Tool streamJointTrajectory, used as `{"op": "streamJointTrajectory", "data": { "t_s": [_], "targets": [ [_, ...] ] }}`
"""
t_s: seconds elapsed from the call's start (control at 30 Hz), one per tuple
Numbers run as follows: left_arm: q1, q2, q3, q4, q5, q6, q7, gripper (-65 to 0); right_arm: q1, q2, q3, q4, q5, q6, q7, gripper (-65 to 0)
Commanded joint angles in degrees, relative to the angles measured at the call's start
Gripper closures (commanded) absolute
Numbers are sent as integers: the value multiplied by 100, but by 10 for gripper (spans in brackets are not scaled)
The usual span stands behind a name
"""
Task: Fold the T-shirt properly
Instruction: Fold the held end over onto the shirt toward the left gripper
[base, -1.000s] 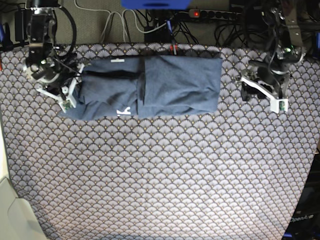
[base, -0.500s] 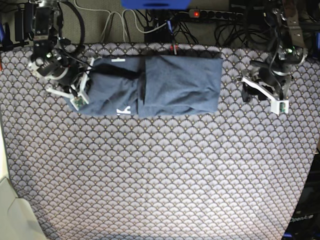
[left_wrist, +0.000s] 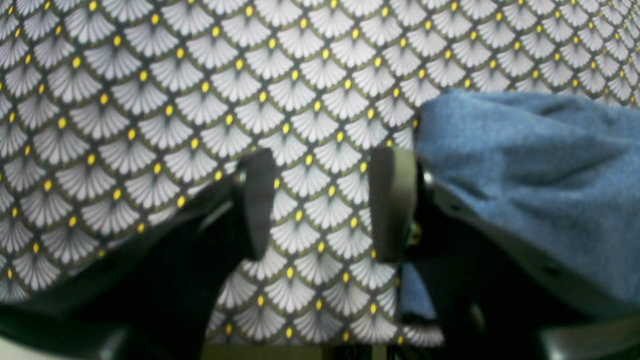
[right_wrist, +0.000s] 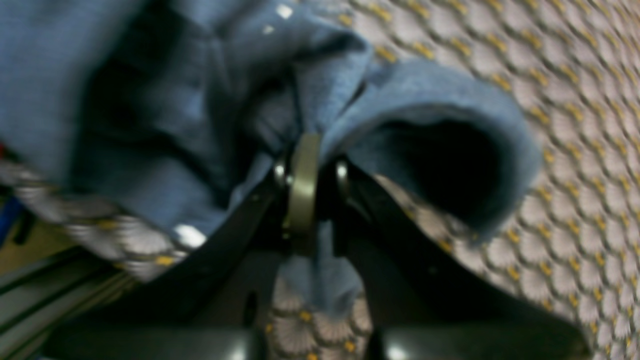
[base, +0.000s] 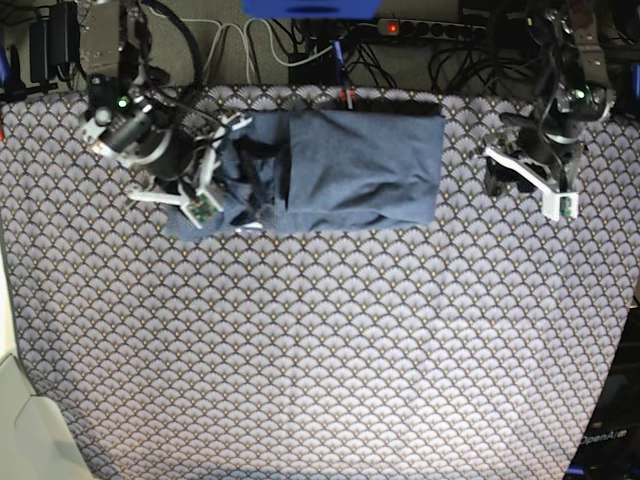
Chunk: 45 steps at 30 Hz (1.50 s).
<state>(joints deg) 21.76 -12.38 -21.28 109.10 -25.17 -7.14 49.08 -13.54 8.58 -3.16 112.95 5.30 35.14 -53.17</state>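
The slate-blue T-shirt lies folded along the far edge of the scallop-patterned tablecloth. My right gripper is shut on the shirt's left end and holds it lifted and bunched over the shirt's left half. In the right wrist view the jaws pinch a fold of blue cloth. My left gripper is open and empty, just right of the shirt's right edge. In the left wrist view its fingers stand apart over the tablecloth, with the shirt's edge beside the right finger.
A power strip and several cables run behind the table's far edge. A blue object sits at the top centre. A pale object stands at the front left corner.
My right gripper has moved right, carrying the shirt's left end over toward the middle, so the shirt is shorter on the left. The left arm has barely moved.
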Motion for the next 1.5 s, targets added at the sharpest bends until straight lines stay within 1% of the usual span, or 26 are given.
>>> {"op": "streamJointTrajectory", "data": {
  "t_s": [0.0, 0.23, 0.33, 0.43, 0.63, 0.77, 1.0, 1.07, 1.3, 1.37, 1.47],
  "targets": [
    [-9, -50, -39, 110, -37, -12, -112, -299, 22, 26, -102, 112, 55, 7, 117, 0],
    [158, -50, -681, 110, -55, -12, -112, -301, 92, -10, -867, 121, 55, 7, 161, 0],
    [299, -50, -989, 110, -55, -12, -112, -301, 216, -10, -1394, 121, 55, 7, 161, 0],
    [360, -50, -1147, 110, -55, -12, -112, -302, 418, -18, -1798, 130, 55, 7, 161, 0],
    [483, -59, -1323, 224, -55, -12, -112, -302, 734, -317, -2308, 112, 46, -1, 117, 0],
    [545, -59, -1323, 242, -55, -12, -112, -302, 884, -405, -2528, 86, 37, -1, 117, 0],
    [545, -32, -1323, 259, -55, -12, -112, -301, 963, -396, -2572, 86, 37, -1, 117, 0],
    [527, -32, -1323, 259, -55, -12, -112, -300, 972, -405, -2730, 24, 37, -1, 117, 0],
    [545, -41, -1323, 259, -55, -12, -112, -301, 1174, -572, -3144, -565, 37, -19, 125, 0],
    [545, -50, -1323, 259, -55, -12, -112, -302, 1209, -678, -3126, -670, 37, -19, 125, 0],
    [545, -50, -1323, 259, -55, -12, -112, -302, 1385, -739, -3152, -908, 37, -28, 117, 0]
  ]
}}
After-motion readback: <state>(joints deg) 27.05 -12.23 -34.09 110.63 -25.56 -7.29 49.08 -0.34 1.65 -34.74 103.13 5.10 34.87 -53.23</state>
